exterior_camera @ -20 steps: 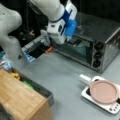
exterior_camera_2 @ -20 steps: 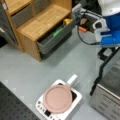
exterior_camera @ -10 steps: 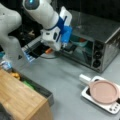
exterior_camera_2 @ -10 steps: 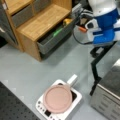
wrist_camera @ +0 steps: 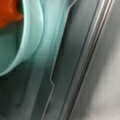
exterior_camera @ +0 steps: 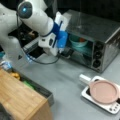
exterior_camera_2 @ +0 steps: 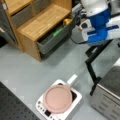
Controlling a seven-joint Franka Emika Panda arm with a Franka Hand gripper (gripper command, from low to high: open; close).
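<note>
In a front view my gripper [exterior_camera: 66, 52] hangs below the blue wrist, low at the open front of the silver toaster oven [exterior_camera: 105, 32]. Inside the oven sits a teal bowl [exterior_camera: 77, 41], just right of the gripper. The wrist view is very close to the teal bowl [wrist_camera: 17, 47], which holds something orange [wrist_camera: 8, 11]. The bowl rests on a pale tray [wrist_camera: 53, 55] beside the oven's metal rim [wrist_camera: 87, 62]. No fingers show in the wrist view. In a front view the blue wrist [exterior_camera_2: 101, 27] is at the top right and hides the fingers.
A pink pan [exterior_camera: 103, 91] sits on a white hob [exterior_camera: 112, 108] at a front view's right bottom, also seen as pan [exterior_camera_2: 58, 98]. A wooden cabinet [exterior_camera_2: 42, 22] has an open grey drawer [exterior_camera_2: 53, 40] holding yellow and green items. A dark oven door [exterior_camera_2: 93, 66] hangs open.
The arm has moved down and away from the oven's open front, taking the wrist farther from the teal bowl. The pan and the drawer have not moved.
</note>
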